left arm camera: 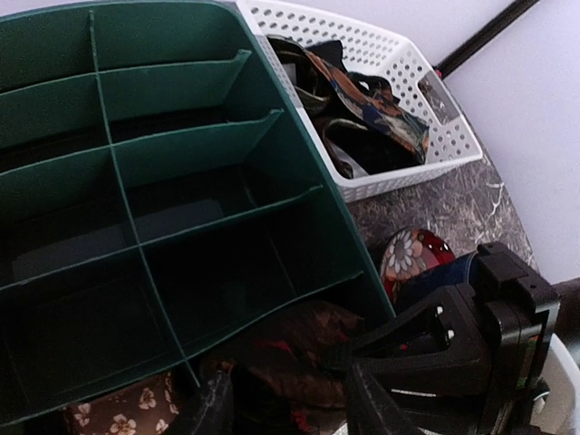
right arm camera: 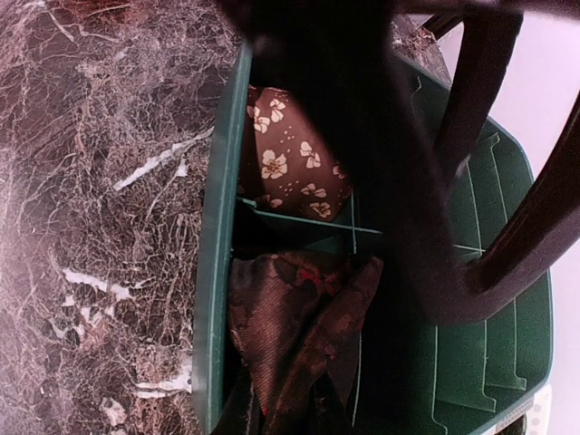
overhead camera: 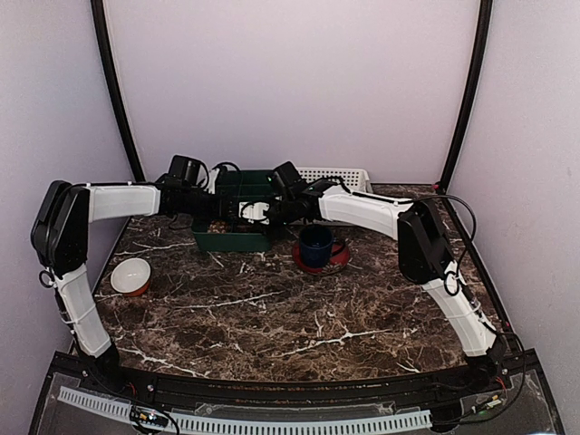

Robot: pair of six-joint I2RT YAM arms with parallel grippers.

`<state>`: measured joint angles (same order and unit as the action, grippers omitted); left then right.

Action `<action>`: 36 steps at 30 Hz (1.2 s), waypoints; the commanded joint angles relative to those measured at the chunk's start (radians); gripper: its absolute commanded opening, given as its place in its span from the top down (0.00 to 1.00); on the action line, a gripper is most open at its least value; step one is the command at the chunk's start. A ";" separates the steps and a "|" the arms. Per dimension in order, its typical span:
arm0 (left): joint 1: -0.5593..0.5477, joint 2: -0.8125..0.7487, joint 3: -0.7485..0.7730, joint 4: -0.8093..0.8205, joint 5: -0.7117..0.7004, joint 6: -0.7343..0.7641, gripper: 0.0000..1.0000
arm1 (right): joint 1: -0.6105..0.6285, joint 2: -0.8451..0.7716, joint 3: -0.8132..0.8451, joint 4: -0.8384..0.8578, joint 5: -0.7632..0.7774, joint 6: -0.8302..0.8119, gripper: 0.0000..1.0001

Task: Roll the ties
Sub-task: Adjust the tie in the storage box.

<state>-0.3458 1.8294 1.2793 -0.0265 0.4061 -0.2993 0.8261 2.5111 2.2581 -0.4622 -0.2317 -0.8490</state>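
The ties (left arm camera: pixel 362 100) are in two places. A heap of them fills the white basket, and two more sit in the green box, right at the jaws.

The biggest thing is the brown marble tabletop (overhead camera: pixel 272 308). Both arms stretch over it to its far side. The green box (left arm camera: pixel 181 181) stands there. Thin walls split it into many little rooms. Both sets of jaws hang over the end of the box nearest the arms.

The white basket (left arm camera: pixel 435 109) has holes in its sides. It stands just to the right of the box, past the jaws. A red flowered plate (left arm camera: pixel 412 258) lies just beside the right jaws, and a blue mug (overhead camera: pixel 315 243) stands on it. A small white bowl (overhead camera: pixel 131 275) sits well apart from the left jaws, out on their far left.

The dark tie (right arm camera: pixel 299 317) is brown with bits of red. It lies crumpled in an end room of the box.

The left jaws (left arm camera: pixel 290 388) are partly open, with one finger on each side of this tie and just above it. I cannot tell if they touch it. The right jaws (left arm camera: pixel 353 355) come in from the side. They are pressed together on the edge of the same tie.

The flowered tie (right arm camera: pixel 290 163) is brown with cream flowers and rolled into a small bundle. It sits in the next room of the box, just beside the left jaws and not between them.
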 commanded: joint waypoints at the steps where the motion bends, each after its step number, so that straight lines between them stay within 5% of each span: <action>1: -0.030 0.028 0.041 -0.088 0.034 0.042 0.61 | 0.006 0.006 -0.031 -0.044 0.008 -0.003 0.93; 17: -0.059 0.131 0.087 -0.186 -0.001 0.076 0.87 | 0.007 -0.059 -0.115 0.085 0.058 0.031 0.58; 24: -0.059 0.168 0.116 -0.210 0.000 0.080 0.89 | 0.008 -0.142 -0.234 0.206 0.064 0.049 0.42; 36: -0.050 0.207 0.148 -0.215 -0.009 0.071 0.90 | 0.007 -0.225 -0.338 0.293 0.049 0.071 0.30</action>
<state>-0.3901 2.0026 1.4105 -0.1814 0.3992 -0.2356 0.8249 2.3455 1.9675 -0.1894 -0.1608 -0.7979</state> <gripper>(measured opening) 0.105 0.687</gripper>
